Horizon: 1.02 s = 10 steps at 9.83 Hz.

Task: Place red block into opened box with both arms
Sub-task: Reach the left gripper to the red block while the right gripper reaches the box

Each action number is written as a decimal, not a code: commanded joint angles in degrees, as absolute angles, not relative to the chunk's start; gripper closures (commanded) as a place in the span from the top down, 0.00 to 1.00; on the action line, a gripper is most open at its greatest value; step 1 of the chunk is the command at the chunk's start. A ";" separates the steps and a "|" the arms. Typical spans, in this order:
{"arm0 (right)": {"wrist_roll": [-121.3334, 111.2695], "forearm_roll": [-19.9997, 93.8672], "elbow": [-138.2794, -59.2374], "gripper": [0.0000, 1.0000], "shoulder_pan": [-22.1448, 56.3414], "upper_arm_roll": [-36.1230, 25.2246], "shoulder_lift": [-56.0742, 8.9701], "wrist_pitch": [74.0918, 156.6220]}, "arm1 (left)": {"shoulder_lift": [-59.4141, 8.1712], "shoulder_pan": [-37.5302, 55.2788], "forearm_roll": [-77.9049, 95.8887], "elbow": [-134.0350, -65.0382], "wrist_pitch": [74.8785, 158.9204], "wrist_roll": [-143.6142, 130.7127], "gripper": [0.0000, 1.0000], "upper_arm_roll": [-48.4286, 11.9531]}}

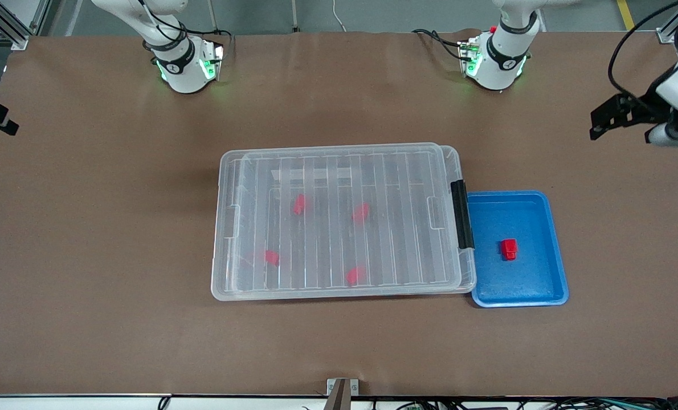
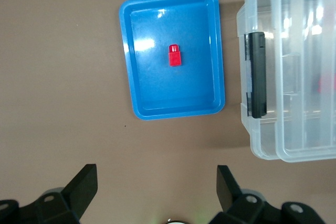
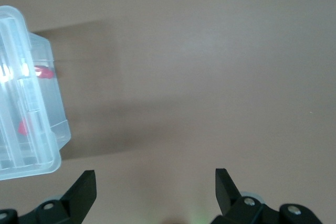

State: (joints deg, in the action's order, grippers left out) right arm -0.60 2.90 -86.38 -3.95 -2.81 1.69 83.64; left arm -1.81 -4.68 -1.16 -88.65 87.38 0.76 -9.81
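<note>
The red block (image 1: 509, 249) is lying alone in the blue tray (image 1: 550, 285), which is sitting on the brown table (image 1: 88, 256) just beside the box (image 1: 225, 228), at the box's end toward the left arm's end of the table. The box is resting mid-table with its ribbed clear lid (image 1: 344, 171) lying on top, slightly offset, and its black bar handle (image 1: 461, 213) is facing the tray. Through the clear plastic, 4 other red blocks (image 1: 299, 204) are showing inside the box, spread apart. The left gripper (image 2: 156, 187) is hovering over bare table near the tray, at the left arm's end of the table; its 2 fingers (image 2: 84, 184) are standing wide apart and are gripping nothing. The right gripper (image 3: 155, 187) is hanging over bare table near the box's other short end, toward the right arm's end of the table, with its fingers (image 3: 84, 187) likewise spread wide and empty. Neither gripper is touching the box, the tray or the red block.
</note>
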 commanded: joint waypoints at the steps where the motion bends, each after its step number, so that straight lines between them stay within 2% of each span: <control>1: 1.04 5.18 -85.78 1.00 -0.98 -0.63 -3.49 87.52 | -8.51 -4.57 -2.20 -90.68 93.30 0.53 1.00 -9.76; 4: 13.75 4.23 -86.31 1.00 1.66 8.85 -14.56 99.01 | -13.69 -4.66 -4.03 -103.15 116.73 0.44 1.00 -9.58; 5: 15.71 3.61 -87.44 1.00 3.76 9.40 -17.20 102.79 | -16.93 -4.75 -5.96 -104.58 122.37 0.09 1.00 -9.67; 9: 17.67 -0.70 -88.86 1.00 7.55 9.40 -25.30 110.12 | -28.62 -4.31 -6.15 -104.94 130.67 -4.65 1.00 -9.84; 10: 17.67 -0.88 -88.86 1.00 8.25 9.40 -26.44 110.91 | -31.26 -4.48 -6.15 -105.03 133.22 -4.75 0.95 -9.84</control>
